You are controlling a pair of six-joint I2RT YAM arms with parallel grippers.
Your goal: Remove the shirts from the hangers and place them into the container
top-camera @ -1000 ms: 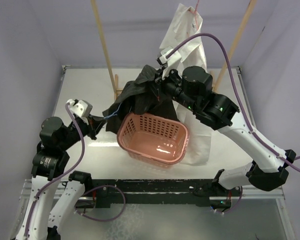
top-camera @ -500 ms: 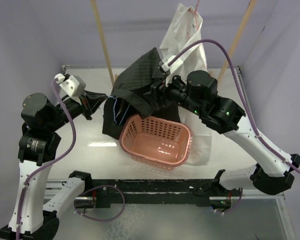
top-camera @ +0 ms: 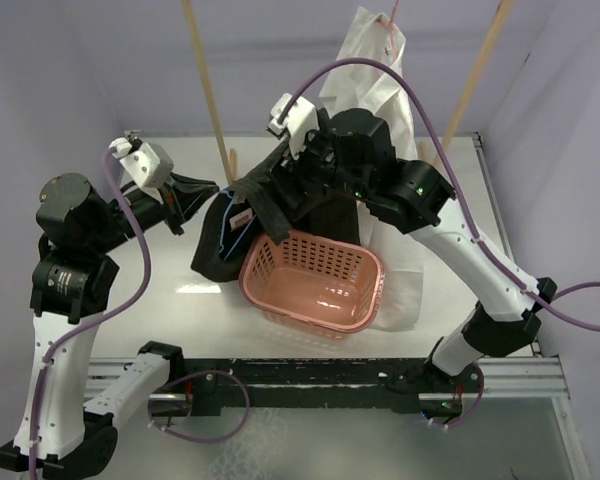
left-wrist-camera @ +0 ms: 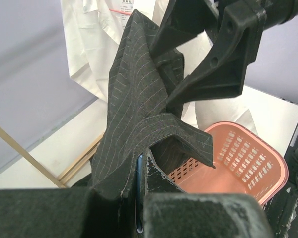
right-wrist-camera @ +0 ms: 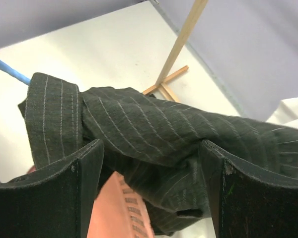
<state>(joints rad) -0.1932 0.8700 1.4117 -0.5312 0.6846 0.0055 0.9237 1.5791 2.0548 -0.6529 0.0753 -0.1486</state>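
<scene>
The black pinstriped shirt (top-camera: 228, 238) hangs bunched over the left rim of the salmon-pink basket (top-camera: 315, 282). It is still on the light blue hanger (left-wrist-camera: 138, 181). My left gripper (top-camera: 206, 192) is shut on that hanger wire, with shirt cloth hanging clear of its fingers. My right gripper (top-camera: 273, 190) stands wide open just above the shirt, and the cloth (right-wrist-camera: 154, 129) runs across the gap between its fingers (right-wrist-camera: 84, 188). The white shirt (top-camera: 378, 75) hangs at the back on its pink hanger (top-camera: 390, 28).
Two wooden rack poles (top-camera: 208, 95) (top-camera: 480, 70) rise at the back, the left one's foot close behind the black shirt. The white shirt's tail (top-camera: 400, 275) trails down beside the basket's right side. Pale lavender walls close in on both sides.
My right gripper has opened and let go of the black shirt, then turned above it. The left arm lifted the hanger. The shirt now sags at the basket's left.
</scene>
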